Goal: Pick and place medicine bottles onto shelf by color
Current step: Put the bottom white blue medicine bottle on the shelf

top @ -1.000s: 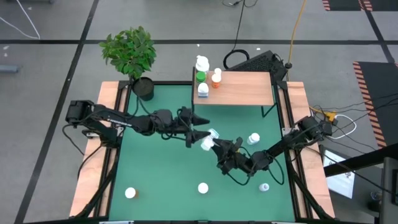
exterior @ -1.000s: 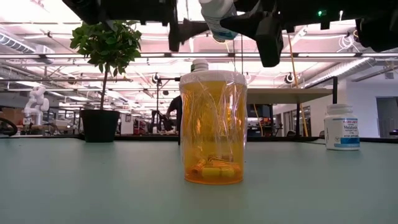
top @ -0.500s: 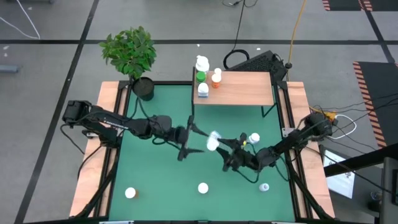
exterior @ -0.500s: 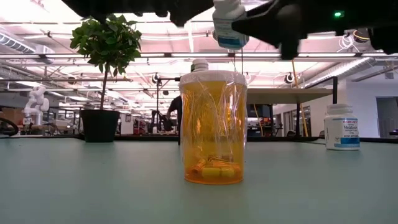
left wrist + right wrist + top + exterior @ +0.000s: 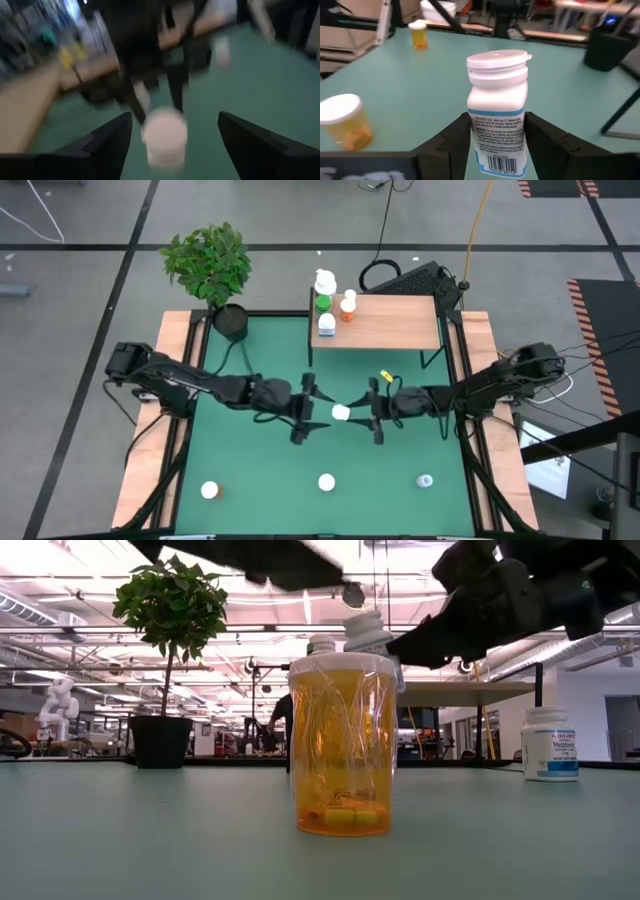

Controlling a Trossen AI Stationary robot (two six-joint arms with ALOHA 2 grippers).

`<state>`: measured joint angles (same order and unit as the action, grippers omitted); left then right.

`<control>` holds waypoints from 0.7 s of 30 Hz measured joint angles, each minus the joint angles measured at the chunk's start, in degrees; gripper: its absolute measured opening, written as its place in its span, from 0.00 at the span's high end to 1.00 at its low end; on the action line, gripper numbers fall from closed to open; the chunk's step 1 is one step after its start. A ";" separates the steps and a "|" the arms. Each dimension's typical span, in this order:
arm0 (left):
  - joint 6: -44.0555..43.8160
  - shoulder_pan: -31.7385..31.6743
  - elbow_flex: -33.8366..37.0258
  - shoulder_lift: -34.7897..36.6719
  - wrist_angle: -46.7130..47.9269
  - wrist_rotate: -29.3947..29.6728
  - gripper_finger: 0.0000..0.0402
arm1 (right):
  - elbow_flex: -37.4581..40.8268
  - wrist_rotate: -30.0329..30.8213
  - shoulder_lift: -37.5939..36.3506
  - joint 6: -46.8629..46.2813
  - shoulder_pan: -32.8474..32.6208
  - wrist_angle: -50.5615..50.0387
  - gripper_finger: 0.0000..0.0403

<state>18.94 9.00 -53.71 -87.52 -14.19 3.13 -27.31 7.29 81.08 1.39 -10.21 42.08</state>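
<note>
Since the earlier frame, both arms have shifted so the grippers face each other over mid-table. Right gripper (image 5: pixel 368 411) pinches a white bottle (image 5: pixel 497 107) between its jaws: white flip cap, blue-banded label, barcode at the base. Left gripper (image 5: pixel 312 408), jaws spread, sits just beside the bottle, not touching.

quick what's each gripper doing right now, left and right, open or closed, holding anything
Left gripper: open, empty, fingers spread toward the white bottle.
Right gripper: shut on the white bottle, held above the mat at mid-table.
</note>
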 joint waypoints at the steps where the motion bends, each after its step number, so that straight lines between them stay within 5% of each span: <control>1: -0.87 -0.18 -1.22 -1.13 2.69 0.29 0.26 | 0.00 -1.04 -0.02 -0.42 0.40 0.06 0.59; 13: -2.75 -1.29 -17.86 -9.75 23.18 0.57 0.13 | -0.02 -1.61 -0.04 0.46 0.87 0.69 0.59; 21: -5.60 -1.53 -20.14 -11.41 25.10 1.26 0.27 | -0.02 -1.64 -0.02 0.78 0.87 1.75 0.59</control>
<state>13.34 7.48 -73.85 -98.93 10.91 4.39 -27.33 5.65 81.06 2.17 -9.34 43.84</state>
